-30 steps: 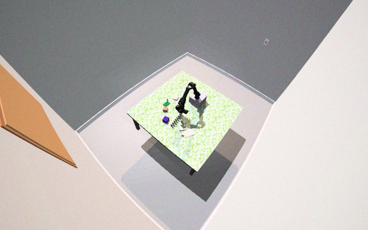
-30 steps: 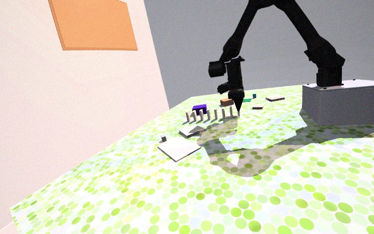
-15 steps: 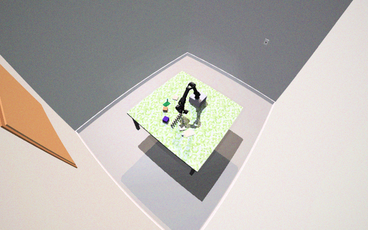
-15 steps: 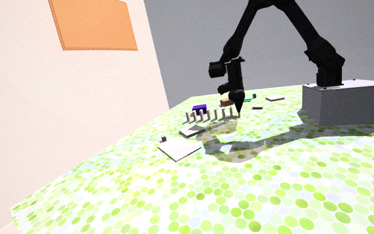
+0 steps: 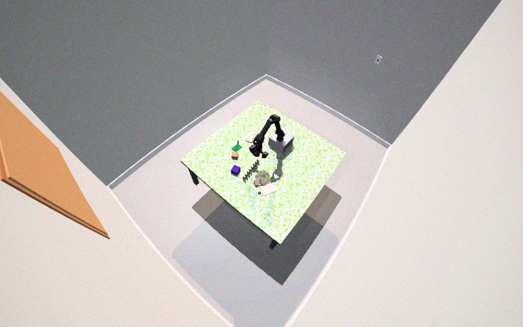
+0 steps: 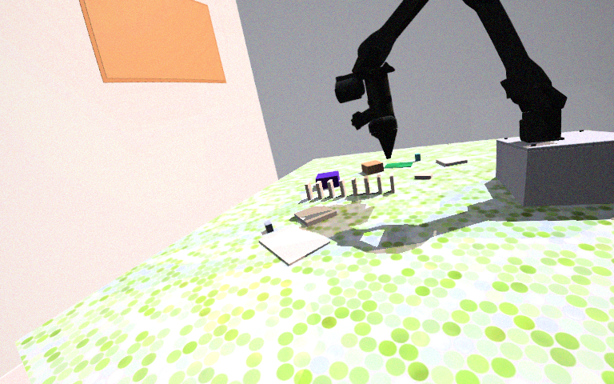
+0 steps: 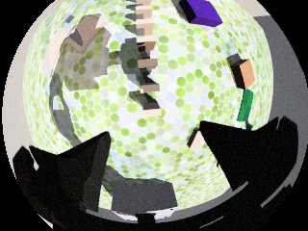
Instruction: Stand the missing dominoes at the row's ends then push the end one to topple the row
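A straight row of several evenly spaced, light tan dominoes [image 5: 250, 170] [image 6: 355, 186] stands upright. The end domino nearest the robot base [image 6: 392, 184] [image 7: 152, 112] stands upright by itself, in line with the others. My gripper [image 6: 388, 157] [image 7: 156, 131] is wide open and empty, above that near end of the row; nothing shows between the fingers in the wrist view. A loose domino [image 6: 422, 176] [image 7: 194, 139] lies flat on the table, off to the side of the row and towards the base. The far end of the row is cut off in the wrist view.
A purple block [image 5: 235, 169] [image 6: 327, 179], an orange block [image 6: 372, 166] and a green flat piece [image 6: 398, 165] lie on one side of the row. A tan flat box [image 6: 315, 214], a white tile [image 6: 294, 245] and a small dark block [image 6: 269, 226] lie on the other.
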`<state>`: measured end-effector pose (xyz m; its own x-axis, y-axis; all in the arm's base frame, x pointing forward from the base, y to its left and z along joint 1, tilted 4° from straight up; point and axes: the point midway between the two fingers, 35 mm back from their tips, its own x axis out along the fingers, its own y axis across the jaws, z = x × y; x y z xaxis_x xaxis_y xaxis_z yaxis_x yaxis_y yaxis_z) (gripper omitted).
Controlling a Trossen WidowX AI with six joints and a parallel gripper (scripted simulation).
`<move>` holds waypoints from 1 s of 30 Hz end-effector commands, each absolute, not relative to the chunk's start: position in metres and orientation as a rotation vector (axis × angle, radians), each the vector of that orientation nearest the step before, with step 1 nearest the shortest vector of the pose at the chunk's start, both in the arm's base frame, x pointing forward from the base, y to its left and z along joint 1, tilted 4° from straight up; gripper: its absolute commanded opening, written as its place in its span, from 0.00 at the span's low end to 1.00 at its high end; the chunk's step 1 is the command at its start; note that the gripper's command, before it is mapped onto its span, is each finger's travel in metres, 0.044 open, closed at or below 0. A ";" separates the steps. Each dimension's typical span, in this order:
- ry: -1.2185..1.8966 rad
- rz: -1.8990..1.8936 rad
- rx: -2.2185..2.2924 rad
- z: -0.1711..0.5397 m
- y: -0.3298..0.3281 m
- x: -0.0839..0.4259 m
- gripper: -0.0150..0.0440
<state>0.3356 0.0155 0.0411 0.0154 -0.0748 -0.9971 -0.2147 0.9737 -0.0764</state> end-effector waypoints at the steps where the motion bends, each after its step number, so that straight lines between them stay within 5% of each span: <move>1: 1.524 0.107 -0.227 0.097 0.020 0.331 1.00; 8: 1.525 0.088 -0.208 0.093 0.010 0.330 1.00; 17: 1.522 -0.159 0.033 0.027 -0.107 0.288 1.00; 30: 1.523 -0.164 0.037 -0.038 -0.114 0.288 1.00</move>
<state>0.2962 -0.1144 -0.0099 0.0668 -0.0975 -0.9930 0.1325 0.9873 -0.0880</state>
